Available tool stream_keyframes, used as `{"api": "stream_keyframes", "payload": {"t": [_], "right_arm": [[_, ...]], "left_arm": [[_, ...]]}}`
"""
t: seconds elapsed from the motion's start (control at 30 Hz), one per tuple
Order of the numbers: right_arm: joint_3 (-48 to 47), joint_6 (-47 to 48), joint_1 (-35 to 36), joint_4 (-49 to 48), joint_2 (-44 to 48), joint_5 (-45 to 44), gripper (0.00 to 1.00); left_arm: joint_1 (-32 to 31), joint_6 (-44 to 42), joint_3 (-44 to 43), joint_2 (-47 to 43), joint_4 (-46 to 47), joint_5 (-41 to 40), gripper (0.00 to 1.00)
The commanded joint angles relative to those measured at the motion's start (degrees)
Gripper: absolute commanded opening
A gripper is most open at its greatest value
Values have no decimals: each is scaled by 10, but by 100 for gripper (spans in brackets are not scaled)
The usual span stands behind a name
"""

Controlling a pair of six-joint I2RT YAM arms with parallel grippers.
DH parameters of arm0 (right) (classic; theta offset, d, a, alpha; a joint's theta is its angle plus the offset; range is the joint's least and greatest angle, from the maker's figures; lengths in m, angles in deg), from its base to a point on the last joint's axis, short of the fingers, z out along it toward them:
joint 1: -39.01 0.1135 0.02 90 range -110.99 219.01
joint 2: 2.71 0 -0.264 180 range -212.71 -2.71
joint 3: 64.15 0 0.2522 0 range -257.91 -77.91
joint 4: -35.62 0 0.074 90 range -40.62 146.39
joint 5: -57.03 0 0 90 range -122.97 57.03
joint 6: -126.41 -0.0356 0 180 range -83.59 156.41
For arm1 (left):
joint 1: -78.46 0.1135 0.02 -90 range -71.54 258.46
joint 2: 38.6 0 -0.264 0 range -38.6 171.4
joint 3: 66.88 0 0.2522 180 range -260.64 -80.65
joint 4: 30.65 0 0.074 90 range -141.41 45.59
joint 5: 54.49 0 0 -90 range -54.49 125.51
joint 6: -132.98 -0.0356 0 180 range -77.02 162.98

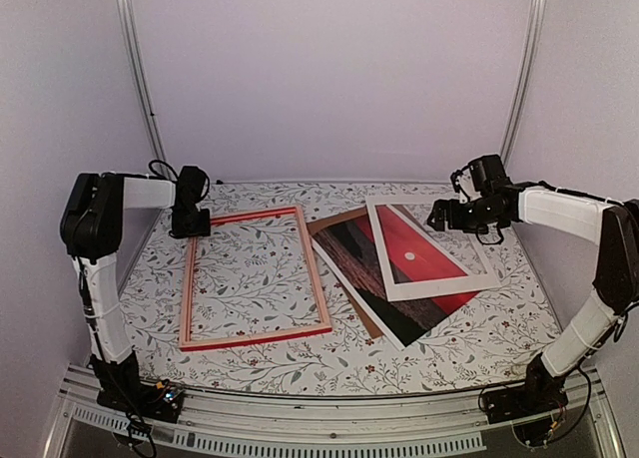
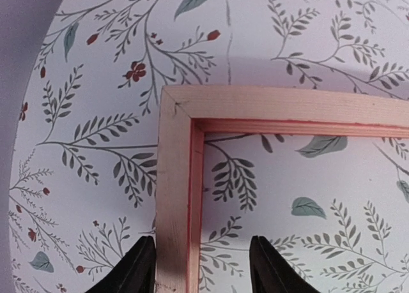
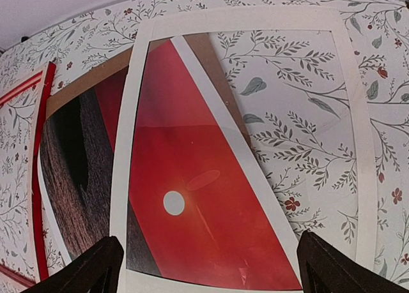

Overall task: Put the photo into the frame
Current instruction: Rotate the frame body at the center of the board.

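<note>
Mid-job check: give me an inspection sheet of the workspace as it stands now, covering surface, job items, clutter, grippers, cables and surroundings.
Surface: floral-print table cover.
Job's things: frame lies flat on the left, pale wood side up; photo lies to its right, face up, outside the frame.
Clutter: white mat lies askew over the photo; brown backing board shows under the photo.
Grippers: left gripper open, fingers astride the frame's rail near its far left corner; right gripper open above the mat, holding nothing.
Cables: black cables loop at each wrist.
Surroundings: pale walls, two metal poles; nothing else seen.
</note>
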Motion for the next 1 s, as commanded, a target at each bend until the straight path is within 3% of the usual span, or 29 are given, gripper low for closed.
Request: {"api": "stream_keyframes", "payload": {"t": [0.0, 0.17, 0.43, 0.67, 0.73, 0.87, 0.97], "right_arm": [[-16, -6, -4, 17, -14, 0, 99], [-18, -5, -3, 16, -35, 6, 99], [-37, 2, 9, 9, -87, 41, 99], [-44, -3, 16, 17, -109, -30, 99], [-51, -3, -1, 33, -115, -70, 99], [-57, -6, -71, 44, -119, -59, 99], [-62, -5, -116, 43, -117, -55, 99]], "left_arm": [[-24, -44, -36, 20, -32, -21, 52], [-35, -63, -53, 33, -12, 34, 51], [-70, -69, -39, 28, -4, 56, 51], [-83, -65, 12, -10, 9, 38, 52], [-81, -67, 14, -17, 6, 11, 55], [-78, -57, 1, -31, -10, -31, 63], [-78, -47, 3, -55, -9, -43, 77]]}}
